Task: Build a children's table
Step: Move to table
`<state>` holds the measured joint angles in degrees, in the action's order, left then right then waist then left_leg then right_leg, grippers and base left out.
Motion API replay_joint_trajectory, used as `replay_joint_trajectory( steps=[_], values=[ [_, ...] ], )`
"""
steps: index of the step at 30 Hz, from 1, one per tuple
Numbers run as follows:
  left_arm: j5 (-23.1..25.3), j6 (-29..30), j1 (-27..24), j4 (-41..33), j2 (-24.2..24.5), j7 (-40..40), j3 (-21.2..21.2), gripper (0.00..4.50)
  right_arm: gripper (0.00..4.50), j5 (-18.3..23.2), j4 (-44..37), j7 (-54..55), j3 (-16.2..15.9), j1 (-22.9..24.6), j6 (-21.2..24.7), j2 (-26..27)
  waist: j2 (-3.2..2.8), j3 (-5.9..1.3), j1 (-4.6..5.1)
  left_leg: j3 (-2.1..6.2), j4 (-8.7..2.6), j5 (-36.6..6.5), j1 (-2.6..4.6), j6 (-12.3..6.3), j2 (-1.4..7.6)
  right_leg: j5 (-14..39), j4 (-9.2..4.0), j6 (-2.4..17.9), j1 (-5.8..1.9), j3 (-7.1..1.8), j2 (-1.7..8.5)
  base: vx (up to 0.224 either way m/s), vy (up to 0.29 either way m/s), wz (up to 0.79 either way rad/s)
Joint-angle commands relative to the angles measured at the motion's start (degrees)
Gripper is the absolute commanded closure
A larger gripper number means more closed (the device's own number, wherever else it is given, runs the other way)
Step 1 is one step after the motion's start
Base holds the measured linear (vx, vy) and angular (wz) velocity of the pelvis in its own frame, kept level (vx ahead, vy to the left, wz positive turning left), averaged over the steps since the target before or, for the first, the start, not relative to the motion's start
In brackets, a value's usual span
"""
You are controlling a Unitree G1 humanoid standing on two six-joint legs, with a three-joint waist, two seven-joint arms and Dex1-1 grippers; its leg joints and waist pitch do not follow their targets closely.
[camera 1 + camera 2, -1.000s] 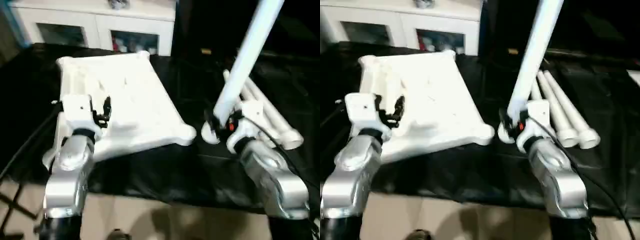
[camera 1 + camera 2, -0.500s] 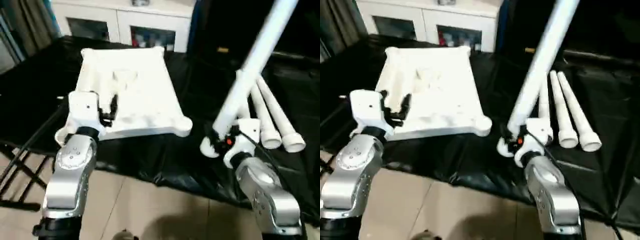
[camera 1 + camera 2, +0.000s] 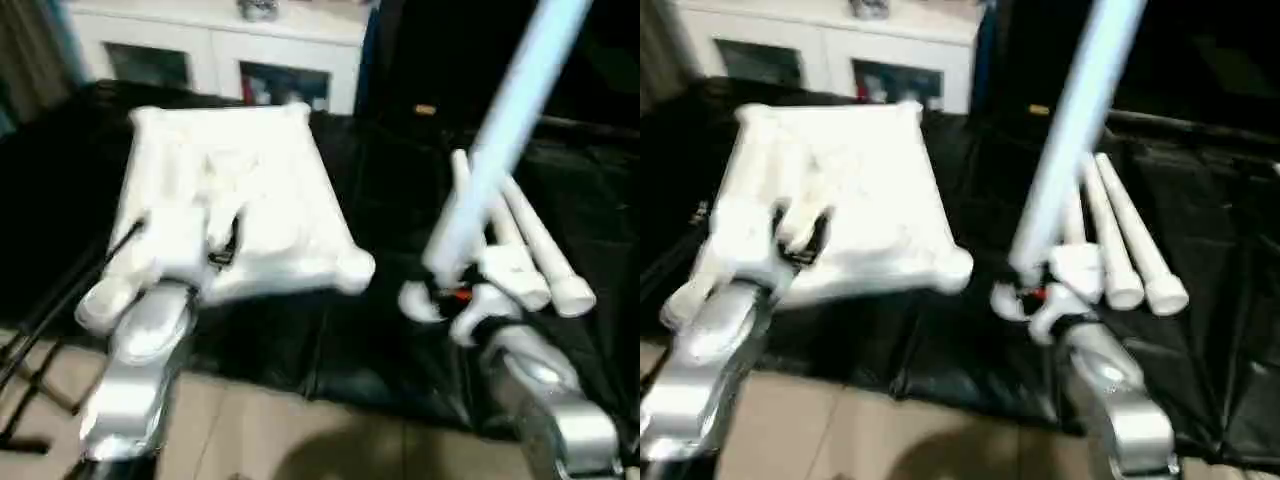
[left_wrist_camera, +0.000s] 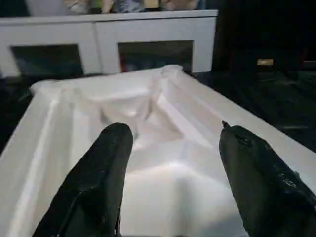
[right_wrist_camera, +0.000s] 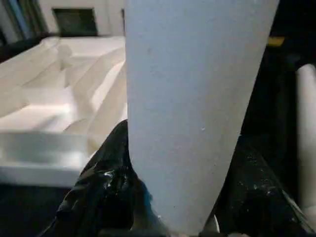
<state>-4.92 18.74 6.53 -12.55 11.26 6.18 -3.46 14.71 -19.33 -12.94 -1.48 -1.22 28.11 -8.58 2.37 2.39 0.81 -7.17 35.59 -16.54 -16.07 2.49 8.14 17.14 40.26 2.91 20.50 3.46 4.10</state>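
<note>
Head views look down past both silver forearms onto pale floor [image 3: 330, 440] at six o'clock, then the near edge of a desk [image 3: 330, 350] draped in black sheeting. At four o'clock the right claw [image 5: 173, 197] is pinching a white tube leg [image 3: 1070, 130], which rises tilted toward one o'clock. At eight o'clock the left claw [image 4: 170, 163] is spread wide just above the near end of the tabletop [image 3: 250, 190], which lies ribbed side up. Bare black cloth separates the tabletop from the three spare legs [image 3: 1120, 240] lying at three o'clock. Beyond the desk, at eleven o'clock, stands a white cabinet [image 3: 230, 50] with glass doors.
</note>
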Motion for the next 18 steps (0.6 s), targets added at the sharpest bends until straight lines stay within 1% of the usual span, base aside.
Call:
replay_joint_trajectory(
  steps=[1,2,3,4,5,6,7,8,9,10,11,12,13,14,15,16,17,18],
  values=[
    [-0.54,0.17,0.16,-0.99,-0.48,1.48,1.82,1.31,2.64,1.36,-0.81,0.08,2.09,-0.25,0.14,-0.46,2.23,-3.59,-0.05,-0.40,-0.68,-2.71,-2.76,-19.24,-1.69,-3.99,-8.23,0.69,-5.17,-6.07,3.56,0.140,-0.043,0.11],
    [-1.19,0.54,1.05,-0.63,-0.48,2.20,1.81,1.31,2.64,2.37,0.28,0.02,2.95,-1.53,0.55,-0.03,1.11,-2.66,-2.20,0.41,5.68,-3.62,-6.48,-13.37,-1.36,9.94,-12.54,9.93,-9.04,-11.73,10.83,0.140,-0.043,0.11],
    [-1.12,0.36,1.23,-0.32,-0.49,2.21,1.82,1.31,2.64,2.40,0.60,-0.09,2.95,-1.67,0.41,-0.04,1.11,-3.14,-2.65,1.40,7.77,-1.70,-8.65,-9.95,-0.62,11.66,-11.76,12.86,-11.11,-11.84,11.21,0.157,-0.014,0.08],
    [-0.88,-0.28,1.86,0.79,-0.54,2.27,1.86,1.31,2.64,2.51,1.69,-0.49,2.95,-2.14,-0.09,-0.05,0.79,-2.96,-3.10,1.74,7.77,-0.04,-9.00,-7.61,-0.41,10.97,-11.80,14.76,-10.80,-11.05,10.43,0.159,-0.002,-0.07],
    [-0.71,-0.86,2.40,1.80,-0.48,2.35,1.74,1.31,2.64,2.50,2.54,-0.77,2.74,-2.52,-0.47,-0.02,-0.05,-2.62,-2.87,2.30,6.93,3.55,-10.12,-4.74,0.88,7.66,-11.46,17.68,-10.44,-9.03,9.31,0.159,-0.002,-0.07],
    [-0.55,-1.20,2.88,2.40,-0.42,2.65,2.03,1.31,2.64,2.37,2.98,-0.93,2.55,-2.64,-0.08,-0.26,-1.13,-2.54,-2.77,1.66,2.60,7.38,-8.95,-5.02,1.50,9.60,-11.63,16.49,-9.32,-5.21,5.80,0.141,0.015,0.00],
    [-0.58,-1.22,2.99,2.49,-0.40,2.71,2.05,1.31,2.64,2.41,3.00,-1.00,2.54,-2.69,0.05,-0.26,-2.03,-1.99,-2.61,1.19,-0.27,7.81,-7.35,-5.79,1.93,12.78,-12.18,14.49,-8.35,-3.11,4.23,0.158,0.062,-0.04],
    [-0.82,-1.29,3.85,3.17,-0.43,3.00,2.23,1.31,2.64,3.20,2.76,-1.96,2.57,-2.99,0.83,-0.31,-3.44,-1.48,-1.42,2.59,-4.90,2.21,-4.64,-7.08,3.69,14.11,-10.65,8.23,-7.10,0.28,-0.30,0.158,0.062,-0.04],
    [-0.48,-1.26,4.10,3.40,-0.45,2.94,2.59,1.31,2.64,3.84,2.42,-2.81,2.69,-2.85,1.24,-0.53,-6.01,-2.48,0.61,7.49,-6.50,-11.80,0.84,-9.10,6.78,12.15,-3.69,4.56,-2.92,1.54,-2.25,0.205,0.067,-0.03],
    [-0.44,-1.28,4.14,3.50,-0.46,2.98,2.67,1.31,2.64,4.07,2.36,-3.23,2.68,-2.78,1.34,-0.61,-4.59,-3.41,1.59,9.69,-6.85,-13.72,3.93,-13.30,9.03,9.25,-1.53,2.58,-0.57,0.63,-1.40,0.205,0.008,0.02],
    [-0.91,-1.06,4.05,3.45,-0.58,3.62,2.56,1.31,2.64,4.73,2.31,-3.84,2.65,-2.79,1.78,-0.82,-4.64,-4.05,2.04,10.87,-5.07,-3.56,4.76,-24.39,9.00,3.70,2.02,-4.60,3.12,-0.03,-0.20,0.205,0.008,0.02],
    [-0.91,-1.06,4.05,3.45,-0.58,3.62,2.56,1.31,2.64,4.73,2.31,-3.84,2.65,-2.79,1.78,-0.82,-4.09,-3.73,2.12,10.36,-4.71,3.02,4.17,-27.50,8.60,1.66,2.33,-6.11,4.15,-0.40,0.24,0.165,-0.008,-0.06],
    [-1.29,-0.29,3.97,3.35,-0.52,4.53,2.67,1.31,2.64,5.31,2.29,-4.05,2.77,-2.93,2.30,-0.88,-3.54,-3.50,2.00,9.42,-4.55,10.44,3.04,-29.37,8.11,-1.22,2.25,-6.95,4.64,-0.86,0.62,0.130,-0.023,-0.12],
    [-2.49,0.14,3.89,3.80,0.88,8.19,3.94,1.31,2.64,5.29,2.70,-4.29,2.65,-3.54,3.02,-0.95,-1.09,-4.05,1.23,5.48,-1.92,24.50,-0.06,-26.28,4.22,-15.32,-4.04,-4.87,4.07,-4.05,3.16,0.130,-0.023,-0.12],
    [-2.82,-0.26,3.85,3.95,1.26,9.24,4.22,1.31,2.64,5.38,2.79,-4.48,2.62,-3.66,3.10,-0.98,0.43,-4.05,0.70,3.15,-0.36,21.54,-2.64,-21.80,1.28,-21.32,-6.81,-4.88,1.99,-5.68,4.62,0.061,-0.044,-0.01],
    [-3.22,-0.76,3.81,4.14,1.71,10.51,4.56,1.31,2.64,5.49,2.91,-4.70,2.59,-3.80,3.19,-1.00,1.90,-4.51,-0.29,1.95,0.60,16.80,-5.06,-17.89,-1.34,-21.60,-8.29,-6.53,-0.61,-7.38,5.61,0.047,-0.061,0.04],
    [-3.88,-1.72,3.87,4.71,2.54,12.62,5.08,1.31,2.64,5.50,3.21,-5.11,2.45,-4.12,3.00,-1.17,1.64,-4.80,-0.76,2.98,0.04,14.64,-7.05,-8.66,-0.88,-37.80,-5.92,-2.78,-3.58,-7.73,6.93,0.047,-0.061,0.04],
    [-4.32,-2.05,4.00,5.44,3.43,14.71,5.67,1.31,2.64,5.49,3.36,-5.23,2.38,-4.34,2.92,-1.21,1.30,-4.83,-0.91,2.78,-0.43,16.63,-6.78,-6.38,-1.21,-44.24,-5.41,-2.06,-3.47,-6.63,5.28,0.068,-0.073,0.01]
  ],
)
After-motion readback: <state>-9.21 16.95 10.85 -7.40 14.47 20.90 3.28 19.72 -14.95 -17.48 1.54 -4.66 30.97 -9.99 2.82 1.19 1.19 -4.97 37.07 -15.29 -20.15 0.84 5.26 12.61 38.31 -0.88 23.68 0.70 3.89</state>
